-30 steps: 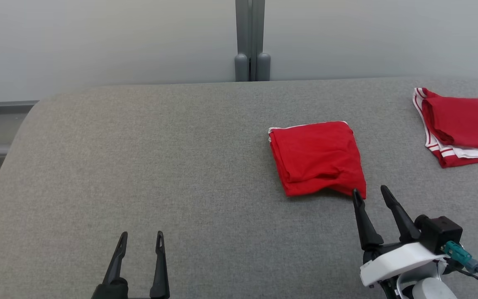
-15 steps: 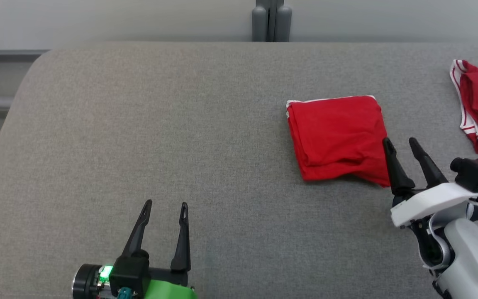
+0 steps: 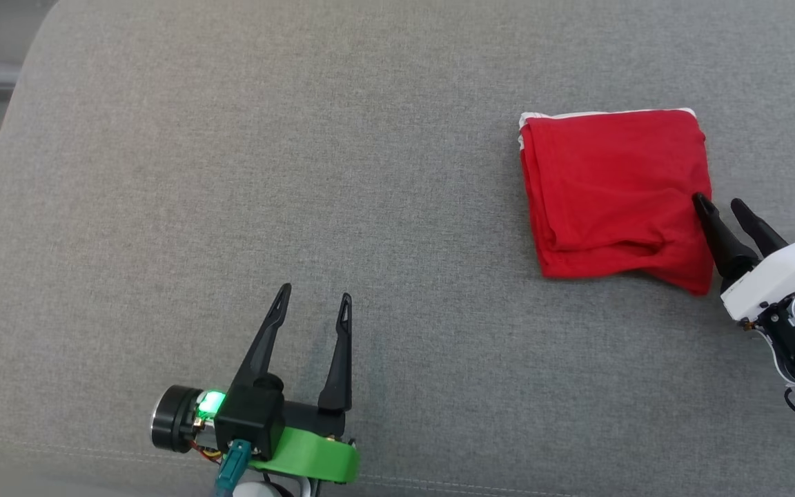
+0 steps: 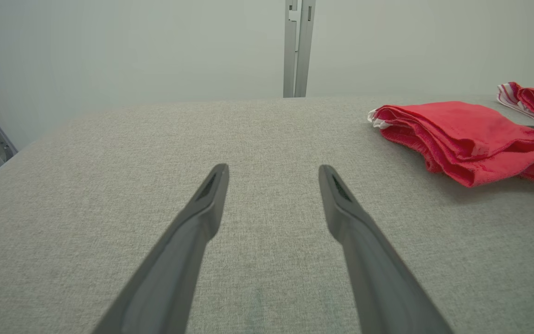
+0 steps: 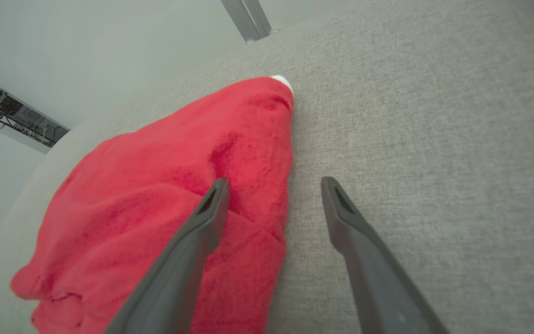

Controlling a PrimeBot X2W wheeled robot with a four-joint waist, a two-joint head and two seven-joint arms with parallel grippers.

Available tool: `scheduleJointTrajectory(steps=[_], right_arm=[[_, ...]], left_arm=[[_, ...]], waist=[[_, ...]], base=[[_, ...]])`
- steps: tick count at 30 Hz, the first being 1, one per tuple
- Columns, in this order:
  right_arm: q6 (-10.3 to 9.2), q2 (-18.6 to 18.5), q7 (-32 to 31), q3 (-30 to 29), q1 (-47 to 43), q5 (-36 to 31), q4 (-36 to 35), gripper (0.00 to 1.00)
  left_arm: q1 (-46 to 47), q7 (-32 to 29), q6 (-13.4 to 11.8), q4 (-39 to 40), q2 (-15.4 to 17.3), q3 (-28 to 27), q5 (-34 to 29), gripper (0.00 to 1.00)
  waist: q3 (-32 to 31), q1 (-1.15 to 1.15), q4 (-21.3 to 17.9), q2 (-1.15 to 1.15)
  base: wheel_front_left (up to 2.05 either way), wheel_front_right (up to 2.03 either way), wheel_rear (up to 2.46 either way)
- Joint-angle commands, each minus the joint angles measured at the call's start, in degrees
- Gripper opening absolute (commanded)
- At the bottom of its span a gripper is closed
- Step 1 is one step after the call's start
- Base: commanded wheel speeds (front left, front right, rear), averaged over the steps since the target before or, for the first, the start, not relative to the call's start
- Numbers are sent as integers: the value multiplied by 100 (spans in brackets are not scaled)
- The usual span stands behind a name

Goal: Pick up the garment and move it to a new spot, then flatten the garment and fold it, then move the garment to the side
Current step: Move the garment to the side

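Garment [image 3: 611,193] lies folded (red, white trim) on grey bench [image 3: 232,138]; right fingers [image 3: 715,231] spread over its edge, left fingers [image 3: 266,338] spread, empty.

The garment [image 3: 611,186] is soft matt red cloth, the surface [image 3: 301,138] coarse grey weave, the left pincer [image 3: 315,298] matt dark plastic.

No text, label, brand, number or sign can be read in any of the views.
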State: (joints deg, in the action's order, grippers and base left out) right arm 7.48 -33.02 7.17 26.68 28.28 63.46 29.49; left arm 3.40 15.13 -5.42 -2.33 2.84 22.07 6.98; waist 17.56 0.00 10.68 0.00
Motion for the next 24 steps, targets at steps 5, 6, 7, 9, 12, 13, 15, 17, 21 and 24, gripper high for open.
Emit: scheduleJointTrajectory(steps=[5, 6, 7, 9, 12, 13, 15, 17, 21, 24], right_arm=[[2, -153, -151, 319, 186, 482, 58, 92], [2, -172, -134, 368, 204, 530, 60, 36], [2, -197, -85, 433, 230, 560, 45, 0], [2, -300, -8, 578, 263, 577, -31, 0], [1, -588, 185, 768, 384, 421, -103, 0], [0, -718, 250, 844, 450, 324, -104, 0], [0, -904, 342, 950, 579, 216, -145, 0], [0, -1148, 418, 1025, 745, 85, -184, 0], [0, -1668, 535, 1103, 1147, -210, -252, 0], [0, -2034, 635, 1068, 1414, -395, -297, 0]], left_arm=[[206, -3, -56, -43, 13, 100, 56, 100], [220, -2, -61, -47, 13, 105, 56, 100], [243, -2, -66, -51, 13, 109, 60, 100], [271, -3, -76, -53, 13, 108, 56, 100], [313, -2, -87, -17, 13, 65, 15, 100], [330, -3, -61, -7, 13, 49, 0, 100], [371, -2, -15, 10, 13, 28, -34, 100], [451, -2, 27, 41, 13, 13, -87, 100], [657, -3, 86, 136, 13, 4, -224, 100], [855, -3, 154, 190, 13, 30, -308, 100]], waist=[[306, 0, 137, 0], [321, 0, 135, 0], [337, 0, 133, 0], [356, 0, 121, 0], [406, 0, 55, 0], [446, 0, 14, 0], [551, 0, -70, 0], [687, 0, -162, 0], [1027, 0, -360, 0], [1289, 0, -480, 0]], base=[[0, 0, 0], [0, 0, 0], [0, 0, 0], [0, 0, 0], [0, 0, 0], [0, 0, 0], [0, 0, 0], [0, 0, 0], [0, 0, 0], [0, 0, 0]])
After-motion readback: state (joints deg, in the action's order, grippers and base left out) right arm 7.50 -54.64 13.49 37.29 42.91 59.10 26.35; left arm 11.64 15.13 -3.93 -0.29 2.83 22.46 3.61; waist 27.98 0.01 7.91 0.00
